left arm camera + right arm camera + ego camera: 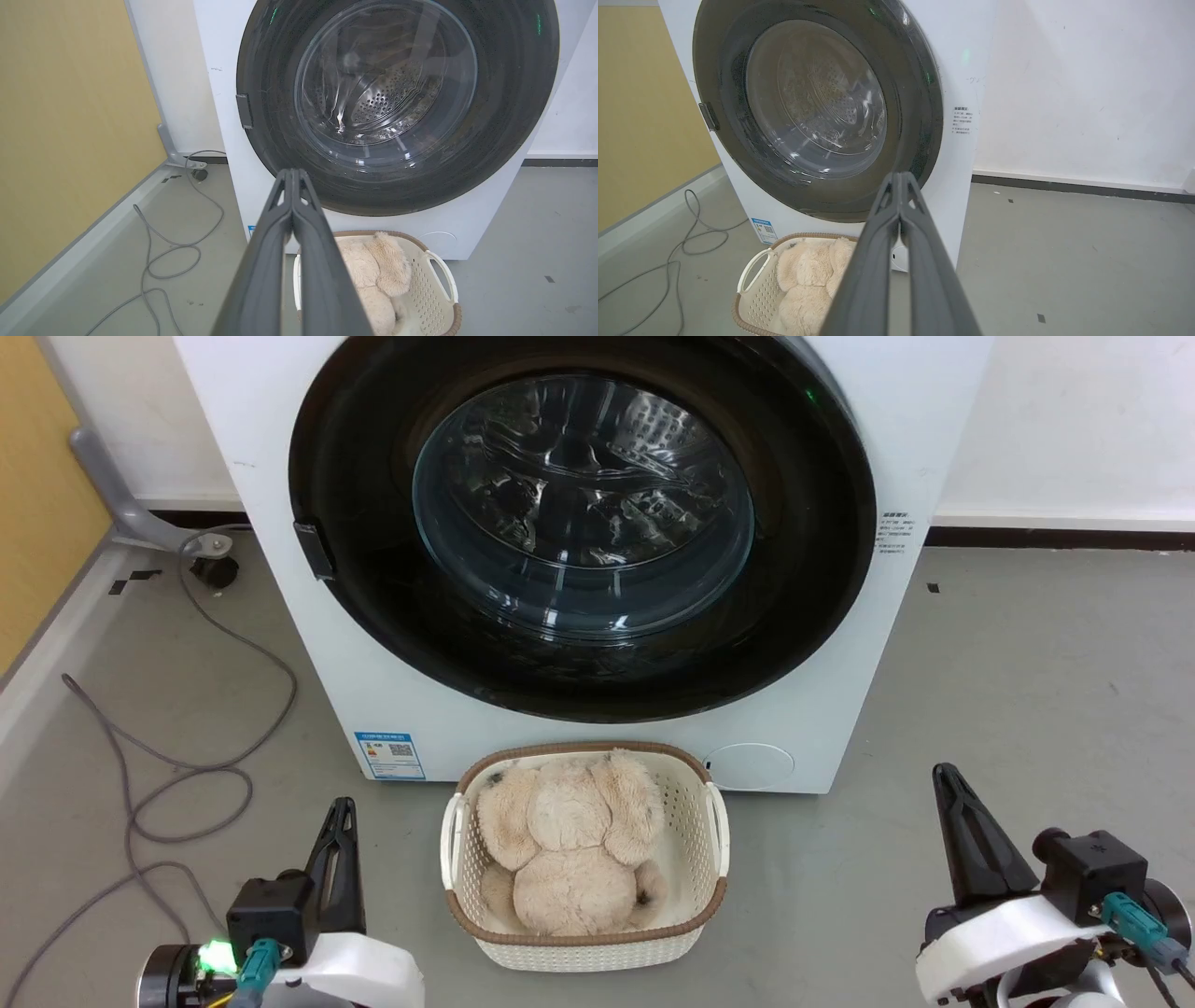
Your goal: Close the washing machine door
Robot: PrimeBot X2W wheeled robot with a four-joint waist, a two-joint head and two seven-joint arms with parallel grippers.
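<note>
Both grippers hang low and well apart from the machine. The left gripper and the right gripper each have their two long dark fingers pressed together, holding nothing. The large round washing machine door, a glossy black ring around bulging clear glass, appears to lie flat on the front of the big white washing machine. Whether its small black latch at the left edge has caught, I cannot tell. To make sure, I would push on the black ring near this latch, not on the glass, reaching above the white woven basket with the beige plush toy.
</note>
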